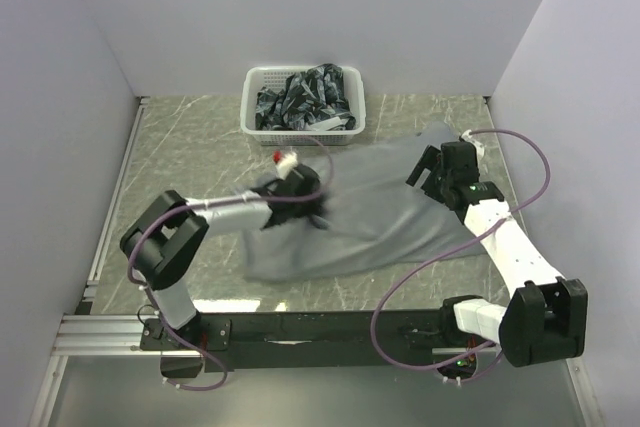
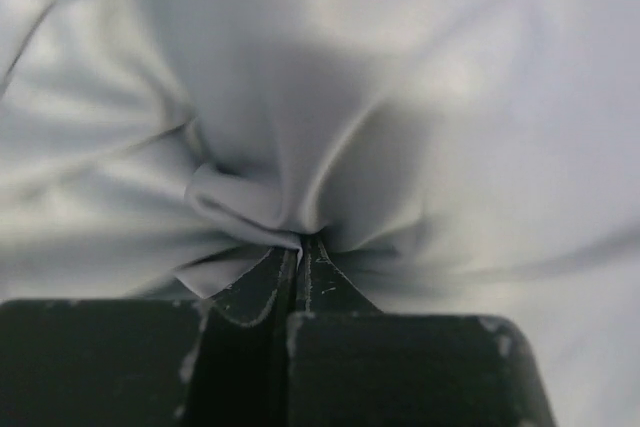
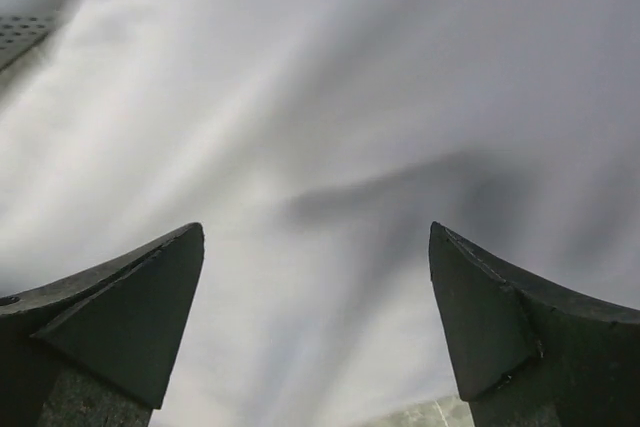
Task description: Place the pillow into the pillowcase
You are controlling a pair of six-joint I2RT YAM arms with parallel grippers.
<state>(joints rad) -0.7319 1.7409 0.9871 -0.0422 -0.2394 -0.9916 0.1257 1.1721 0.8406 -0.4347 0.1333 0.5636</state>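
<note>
Top external showed the grey, wrinkled pillowcase (image 1: 385, 212) lying mid-table, with the left gripper (image 1: 308, 202) at its left part. Left wrist showed that gripper's jaws pinched on a bunched fold. Right wrist showed the right gripper (image 3: 315, 247) spread wide over smooth grey cloth.

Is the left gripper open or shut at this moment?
Shut. The left gripper has its jaws pressed together on a pinched fold of the grey pillowcase, which bunches at the tips.
</note>
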